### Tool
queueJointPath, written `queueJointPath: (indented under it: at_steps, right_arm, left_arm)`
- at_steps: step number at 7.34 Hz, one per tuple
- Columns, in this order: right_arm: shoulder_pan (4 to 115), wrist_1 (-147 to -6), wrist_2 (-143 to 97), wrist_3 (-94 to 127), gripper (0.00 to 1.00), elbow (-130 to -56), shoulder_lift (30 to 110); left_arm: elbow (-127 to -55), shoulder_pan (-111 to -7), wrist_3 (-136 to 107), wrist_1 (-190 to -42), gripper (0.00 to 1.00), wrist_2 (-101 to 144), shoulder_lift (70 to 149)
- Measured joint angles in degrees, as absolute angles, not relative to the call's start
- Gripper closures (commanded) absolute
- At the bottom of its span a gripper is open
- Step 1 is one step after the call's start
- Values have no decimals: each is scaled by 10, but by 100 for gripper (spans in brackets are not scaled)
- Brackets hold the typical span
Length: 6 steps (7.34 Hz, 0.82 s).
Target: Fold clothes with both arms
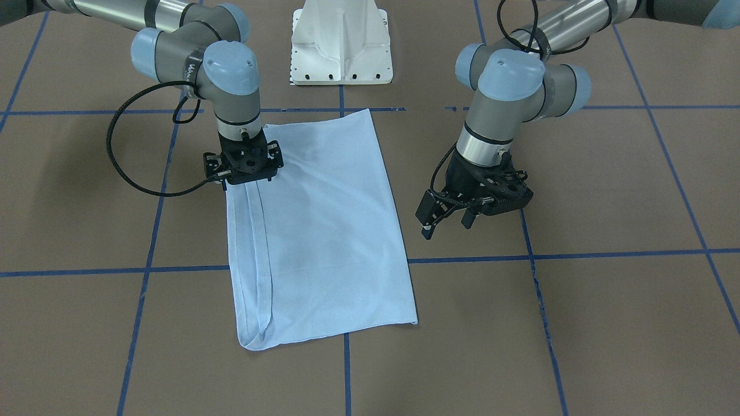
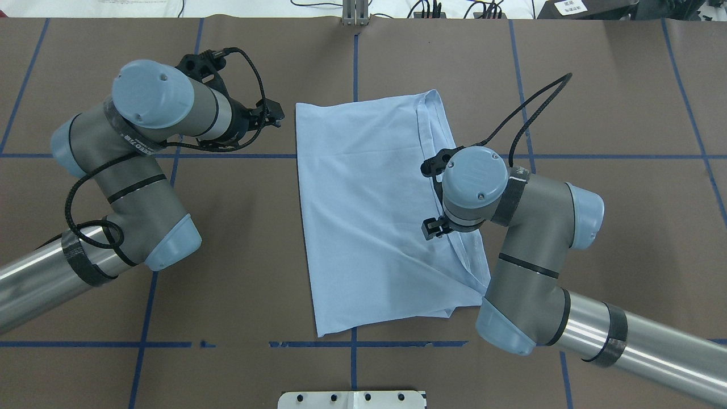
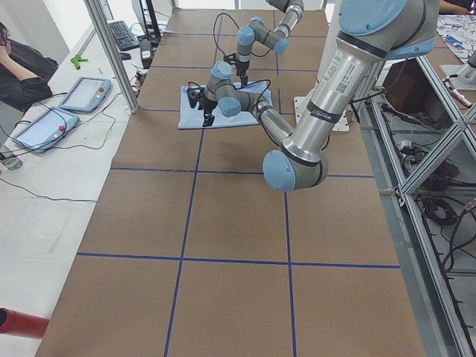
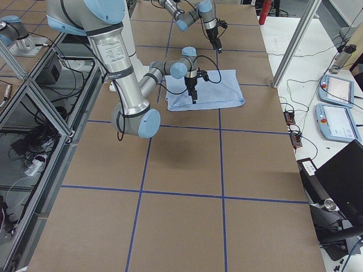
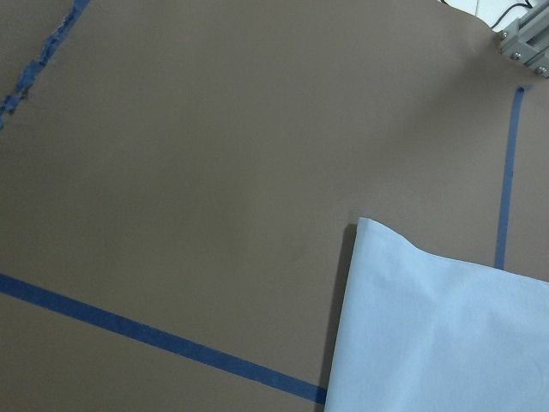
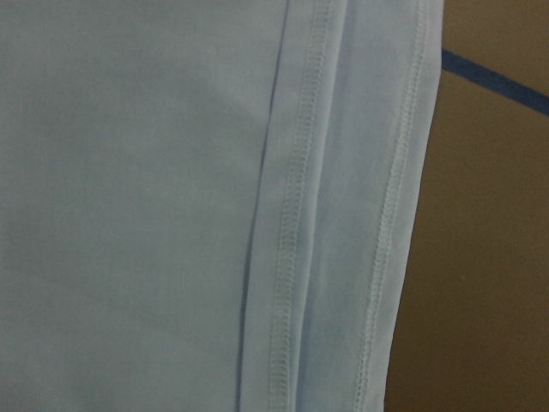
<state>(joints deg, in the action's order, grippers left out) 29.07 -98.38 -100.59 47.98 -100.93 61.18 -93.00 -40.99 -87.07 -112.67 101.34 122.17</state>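
The pale light-blue T-shirt (image 1: pixel 324 231) lies flat on the brown table, folded into a long rectangle (image 2: pixel 363 216). Its print and collar are hidden. Stitched hems run along the edge on my right side (image 6: pixel 292 223). My right gripper (image 1: pixel 248 173) points straight down on that hemmed edge, near the end closer to my base. It is open. My left gripper (image 1: pixel 446 228) is open and empty. It hovers tilted over bare table beside the opposite long edge; its wrist view shows one shirt corner (image 5: pixel 437 326).
The white pedestal base (image 1: pixel 341 46) stands behind the shirt. Blue tape lines (image 1: pixel 613 253) cross the table in a grid. An aluminium post (image 3: pixel 111 52), tablets (image 3: pixel 82 93) and a seated person (image 3: pixel 15 67) are past the table's far side.
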Motion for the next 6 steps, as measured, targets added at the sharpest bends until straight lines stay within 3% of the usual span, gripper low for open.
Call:
queueJointPath:
  at_steps: [6]
  right_arm:
    - [269, -1037, -1029, 478, 0, -1005, 610]
  left_arm:
    - [-929, -409, -873, -1129, 0, 1013, 1222]
